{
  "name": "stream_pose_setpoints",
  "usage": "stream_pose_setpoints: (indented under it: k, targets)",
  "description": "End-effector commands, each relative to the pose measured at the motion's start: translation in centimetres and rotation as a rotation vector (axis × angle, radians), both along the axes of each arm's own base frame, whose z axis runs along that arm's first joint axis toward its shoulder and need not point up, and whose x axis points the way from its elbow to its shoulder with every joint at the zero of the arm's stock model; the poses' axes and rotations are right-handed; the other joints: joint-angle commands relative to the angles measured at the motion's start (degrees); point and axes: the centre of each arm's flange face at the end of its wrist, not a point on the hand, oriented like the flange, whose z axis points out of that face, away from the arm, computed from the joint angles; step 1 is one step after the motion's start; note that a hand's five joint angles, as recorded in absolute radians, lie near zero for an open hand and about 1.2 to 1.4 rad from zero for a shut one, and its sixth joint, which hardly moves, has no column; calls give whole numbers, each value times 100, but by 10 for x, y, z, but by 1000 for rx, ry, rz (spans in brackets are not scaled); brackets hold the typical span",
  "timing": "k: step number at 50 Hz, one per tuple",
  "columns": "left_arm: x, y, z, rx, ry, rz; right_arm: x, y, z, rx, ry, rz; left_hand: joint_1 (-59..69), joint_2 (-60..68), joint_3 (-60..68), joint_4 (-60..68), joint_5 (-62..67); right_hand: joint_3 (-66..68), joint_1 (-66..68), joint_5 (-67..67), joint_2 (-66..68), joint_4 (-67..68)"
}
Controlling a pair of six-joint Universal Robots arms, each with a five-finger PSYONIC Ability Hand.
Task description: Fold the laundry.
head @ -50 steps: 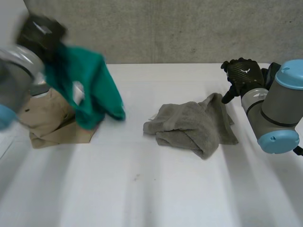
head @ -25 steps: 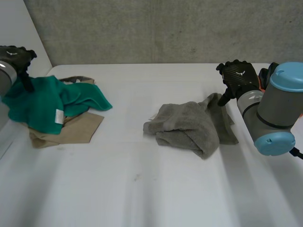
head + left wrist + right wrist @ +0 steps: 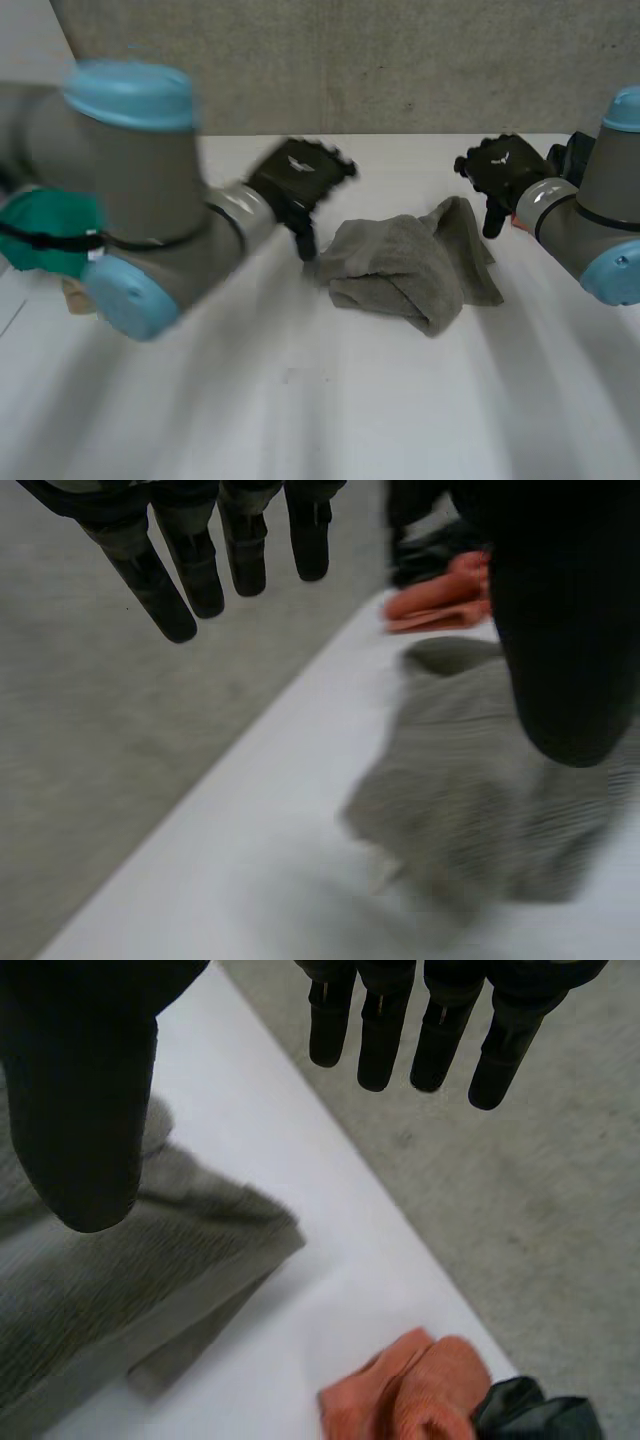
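Grey towel [image 3: 410, 265], crumpled, lies on the white table [image 3: 400, 420] at about 2 o'clock from the table's centre in the head view. Half a second ago the left hand [image 3: 297, 180] was at the far 9 o'clock side by the green cloth [image 3: 45, 225]. The left arm [image 3: 150, 200] has since swung across, and this hand now hangs at the towel's 10 o'clock edge. The right hand [image 3: 500, 165] has shifted only slightly and remains above the towel's 1 o'clock corner.

In the left wrist view the fingers [image 3: 200, 570] are straight and released, grasping nothing, with the towel [image 3: 470, 800] under the thumb. It appears that they are not touching the cloth, though contact cannot be settled. In the right wrist view the fingers [image 3: 440, 1030] are likewise straight and empty, above the towel's edge [image 3: 100, 1300].

The left arm hides most of the green cloth, and only a sliver of the tan cloth [image 3: 72, 293] shows below it. An orange cloth [image 3: 405, 1390] lies beyond the towel near the table's edge. A dark item [image 3: 530, 1410] touching it is cut off and cannot be identified.

The towel's long axis runs roughly from 9 to 3 o'clock, with one corner pointing toward 1 o'clock.
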Motion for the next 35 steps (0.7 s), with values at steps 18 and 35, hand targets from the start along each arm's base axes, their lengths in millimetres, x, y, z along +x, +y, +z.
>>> stream_pose_setpoints:
  k: [18, 35]
  targets:
    - [-58, -8, -90, -27, -168, -24, 13, -33, -99, 71, -88, -23, 5842, 5686, 5732, 5705, 5773, 1123, 1076, 1057, 1006, 1137]
    - [-25, -15, 0, -156, -11, 106, 24, -48, -92, 64, -259, -30, 6720, 6563, 6609, 6582, 6651, 5987, 5940, 5920, 5870, 6001]
